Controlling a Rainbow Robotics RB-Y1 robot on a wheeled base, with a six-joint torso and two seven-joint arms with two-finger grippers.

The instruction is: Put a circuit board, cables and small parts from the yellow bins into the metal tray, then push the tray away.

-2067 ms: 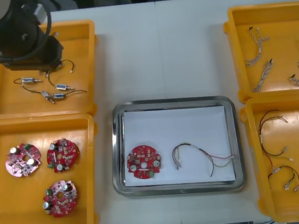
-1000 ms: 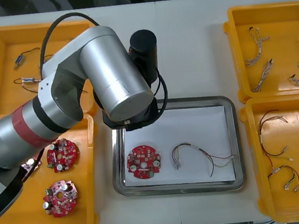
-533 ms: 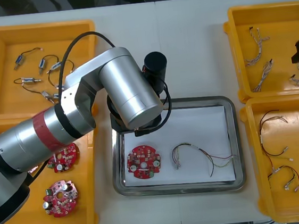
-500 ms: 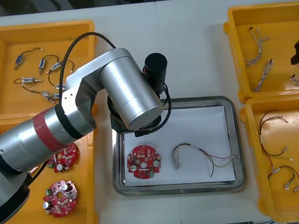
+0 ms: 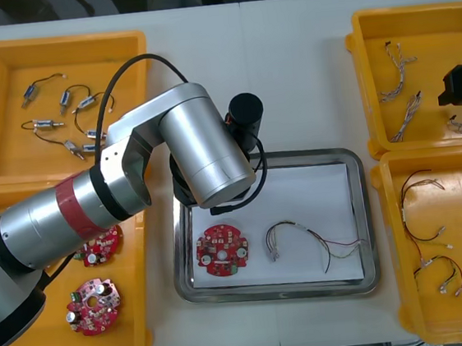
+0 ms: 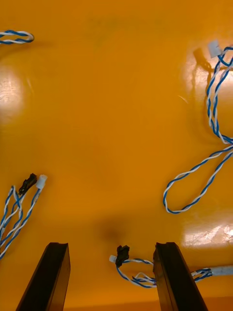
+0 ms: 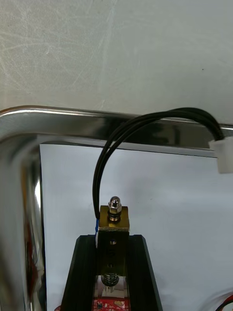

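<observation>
While board (image 5: 221,251) and cable (image 5: 273,243) lie in the metal tray (image 5: 365,208), left pincer (image 7: 112,243) pinches a small metal part (image 7: 114,221) above. Right pincer (image 6: 110,248) gapes right of it; pushing remains.

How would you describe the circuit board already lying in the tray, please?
Find the metal tray at the middle of the table, between the yellow bins. On its white lining lies a round red circuit board, left of a loose cable. Its lookalikes all sit in a yellow bin.
</observation>
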